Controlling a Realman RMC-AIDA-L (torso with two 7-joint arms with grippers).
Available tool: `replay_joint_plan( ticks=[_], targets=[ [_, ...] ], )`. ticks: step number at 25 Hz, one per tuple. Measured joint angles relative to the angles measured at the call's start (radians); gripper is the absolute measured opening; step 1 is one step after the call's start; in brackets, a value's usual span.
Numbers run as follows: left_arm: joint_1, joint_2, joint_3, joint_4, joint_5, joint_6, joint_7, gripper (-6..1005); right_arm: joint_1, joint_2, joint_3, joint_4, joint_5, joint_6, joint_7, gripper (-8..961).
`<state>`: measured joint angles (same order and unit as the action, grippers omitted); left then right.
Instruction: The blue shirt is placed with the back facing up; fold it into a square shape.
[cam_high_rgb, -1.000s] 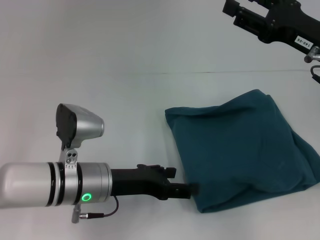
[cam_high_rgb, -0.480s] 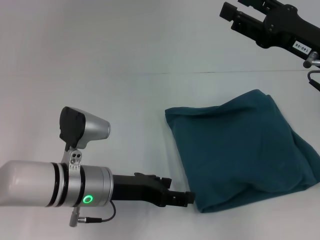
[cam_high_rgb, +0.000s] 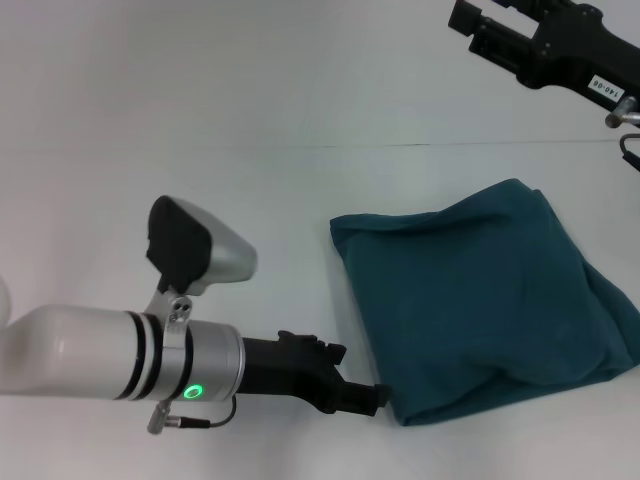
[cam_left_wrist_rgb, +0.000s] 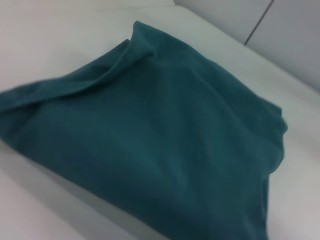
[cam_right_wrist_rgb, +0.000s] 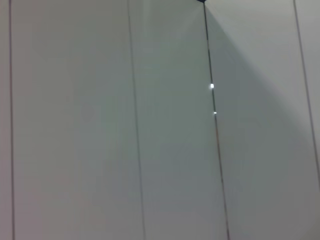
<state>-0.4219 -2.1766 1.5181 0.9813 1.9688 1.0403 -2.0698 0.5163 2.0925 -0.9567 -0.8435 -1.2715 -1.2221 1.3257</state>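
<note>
The blue shirt (cam_high_rgb: 480, 300) is plain dark teal with no print. The table (cam_high_rgb: 200, 120) is white. The left gripper (cam_high_rgb: 372, 397) and right gripper (cam_high_rgb: 480, 25) are black.

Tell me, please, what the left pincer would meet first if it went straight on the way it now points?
Most likely the shirt: the left pincer points at its near corner, its tip right at the hem. Whether it already touches the cloth cannot be told.

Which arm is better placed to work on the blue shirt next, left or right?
Left, most likely. The left gripper is low on the table at the near corner of the blue shirt, while the right gripper is raised far behind it.
</note>
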Motion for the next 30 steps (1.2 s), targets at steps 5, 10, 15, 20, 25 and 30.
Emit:
replay_joint_plan(
  ticks=[5,10,15,20,25,30],
  targets=[
    [0.004,0.0,0.05,0.081,0.105,-0.04,0.015,859,0.001,-0.003,0.031,-0.008,0.0,0.039,0.013,734],
    [0.003,0.0,0.08,0.175,0.184,-0.043,0.011,859,0.008,-0.005,0.073,-0.005,0.0,0.041,0.042,735],
    [0.011,0.0,0.105,0.283,0.238,-0.036,0.006,858,0.006,-0.005,0.089,-0.002,0.0,0.043,0.051,735],
    [0.013,0.0,0.112,0.375,0.257,0.027,-0.017,858,0.0,-0.024,0.138,-0.012,-0.009,0.047,0.14,735],
    [0.003,0.0,0.161,0.414,0.298,0.092,-0.082,858,0.007,-0.053,0.162,-0.01,-0.011,0.068,0.178,734],
    [0.004,0.0,0.229,0.41,0.303,0.066,-0.106,859,0.011,-0.048,0.156,-0.004,-0.042,0.078,0.179,734]
  ],
)
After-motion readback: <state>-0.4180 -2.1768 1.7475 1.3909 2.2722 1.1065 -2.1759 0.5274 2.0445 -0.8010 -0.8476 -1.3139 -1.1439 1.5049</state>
